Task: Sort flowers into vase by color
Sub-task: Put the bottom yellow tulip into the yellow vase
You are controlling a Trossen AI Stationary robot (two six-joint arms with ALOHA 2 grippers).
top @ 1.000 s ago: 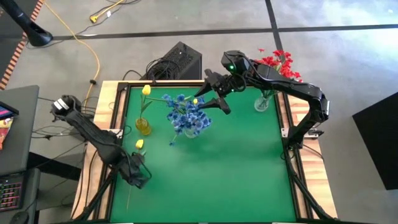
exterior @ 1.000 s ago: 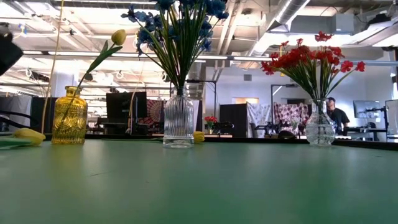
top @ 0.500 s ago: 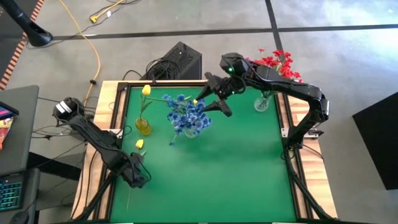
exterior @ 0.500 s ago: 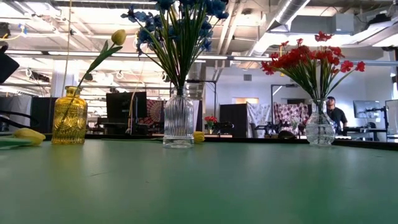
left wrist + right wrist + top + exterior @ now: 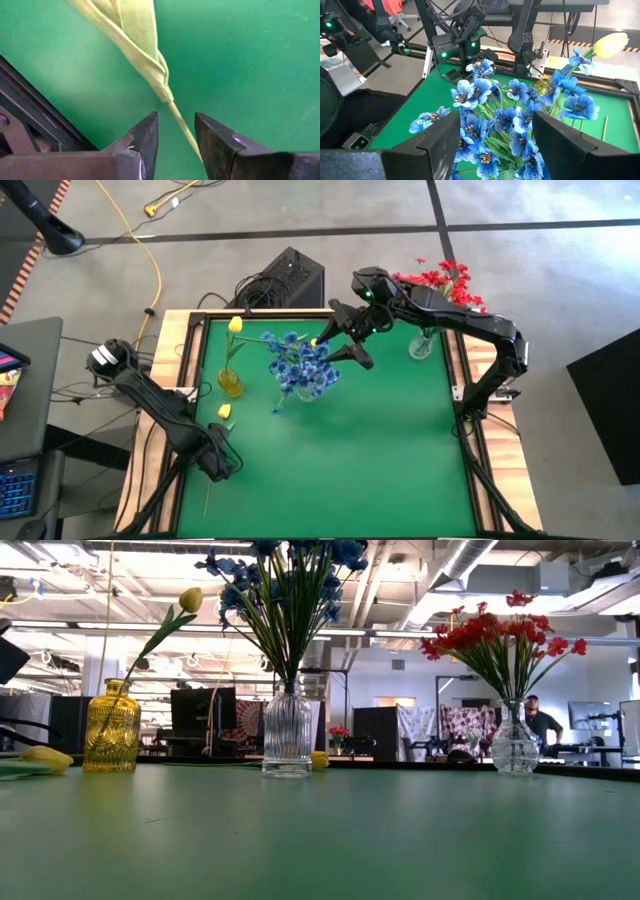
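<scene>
At the counter's (image 5: 400, 430) near left edge, your left hand (image 5: 175, 137) straddles a yellow tulip's stem (image 5: 181, 127), jaws narrow but not touching it. Closing on that stem looks like the step in hand; next it must go to the yellow vase (image 5: 230, 383). Your right hand (image 5: 335, 340) hangs wide open over the blue flowers (image 5: 303, 363). Red flowers (image 5: 443, 283) stand in their vase.

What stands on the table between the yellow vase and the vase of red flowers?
The low view shows the clear ribbed vase of blue flowers between the yellow vase and the red flowers' vase.
</scene>
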